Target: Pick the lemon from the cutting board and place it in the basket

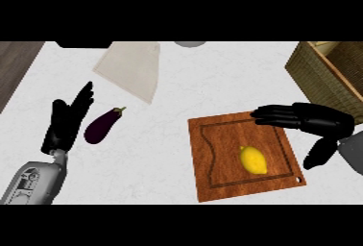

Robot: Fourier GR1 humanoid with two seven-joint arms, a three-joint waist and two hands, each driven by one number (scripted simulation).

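Nearest the lower edge, at left: grey left forearm (32, 182), with the black left hand (65, 126) above it. Its fingers are straight, pointing up, holding nothing. Dark purple eggplant (102, 126) lies just beside that hand on the white speckled counter (170, 110), well apart from the board.

Right of centre: brown wooden cutting board (212, 153) with a routed groove and a small hole at its near right corner. Yellow oval lemon (253, 159) lies on the board inside the groove, slightly right of the board's middle. Its long axis runs roughly near-to-far; smooth skin, tapered ends, touching only the board.

Black right hand (312, 120) is over the board's far right corner, roughly between lemon and basket. Fingers are stretched leftward, only slightly bent, and the thumb hangs down off the board's right edge. It's spread, empty and apart from the lemon.

Farther back: flat beige cloth (131, 67) left of centre, woven tan basket (326, 72) at far right beyond the right hand. Grey round object (190, 43) at the far edge is mostly cut off; can't tell what it is.
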